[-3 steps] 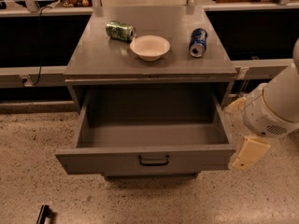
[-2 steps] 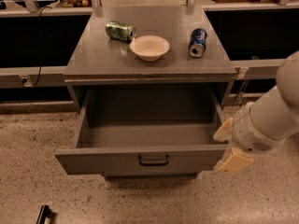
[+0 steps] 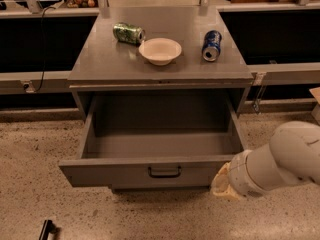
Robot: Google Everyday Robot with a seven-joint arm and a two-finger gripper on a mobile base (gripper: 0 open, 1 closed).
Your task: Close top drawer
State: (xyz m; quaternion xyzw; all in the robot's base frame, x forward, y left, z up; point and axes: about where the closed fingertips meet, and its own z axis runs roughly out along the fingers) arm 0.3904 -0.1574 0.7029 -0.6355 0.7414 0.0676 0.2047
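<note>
Approach step, judging by gripper (image 3: 221, 183) at lower right just beside the front of the pulled-out top drawer (image 3: 110, 173), its state impossible to tell; next, likely pushing that front squarely inward.

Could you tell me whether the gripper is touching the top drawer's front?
Cannot tell. In the camera view the gripper sits at the front right corner of the open top drawer, but neither contact nor a gap shows plainly there.

Speckled beige floor (image 3: 30, 149); grey cabinet (image 3: 100, 59); dark shelf bays (image 3: 280, 39) behind
</note>
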